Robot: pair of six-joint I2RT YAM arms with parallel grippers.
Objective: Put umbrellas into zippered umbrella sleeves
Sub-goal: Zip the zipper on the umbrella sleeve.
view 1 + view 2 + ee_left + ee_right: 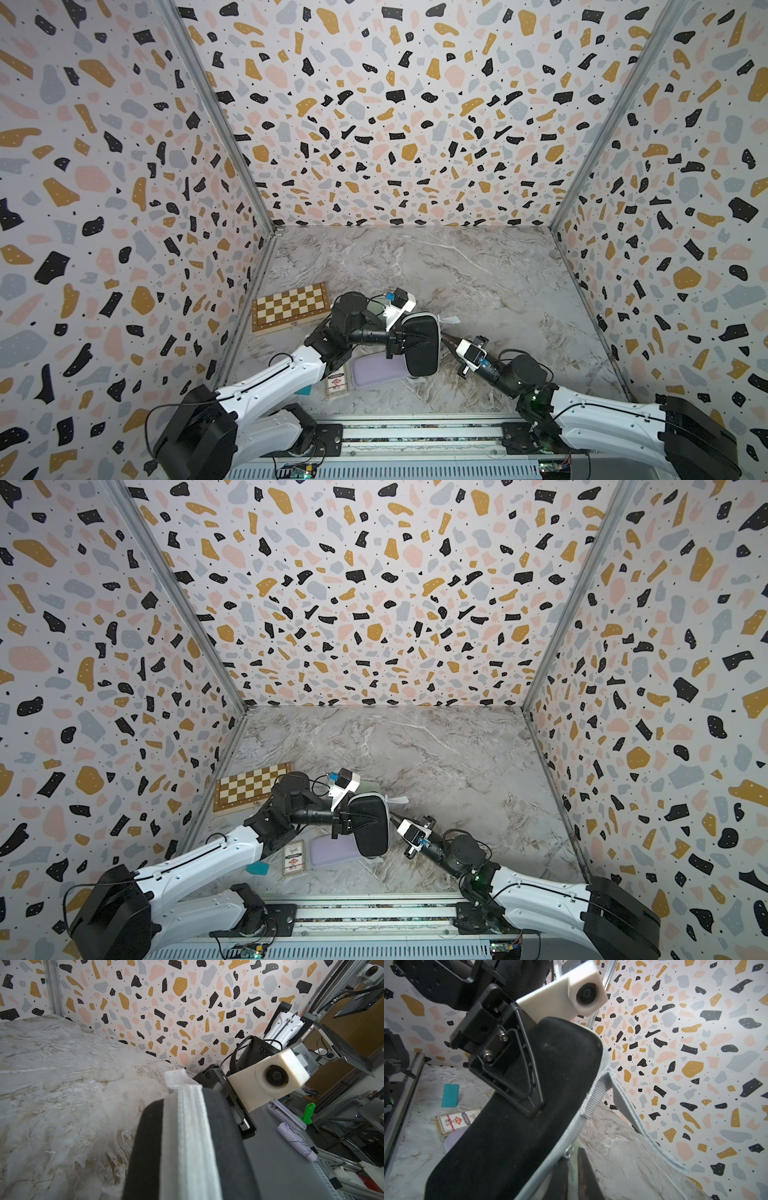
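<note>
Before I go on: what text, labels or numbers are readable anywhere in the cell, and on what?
Card pack: red emblem and printed lines, too blurred to read in the right wrist view, too small in both top views.
Black sleeve, chessboard box, teal block: no text visible.
Nothing legible to quote.
</note>
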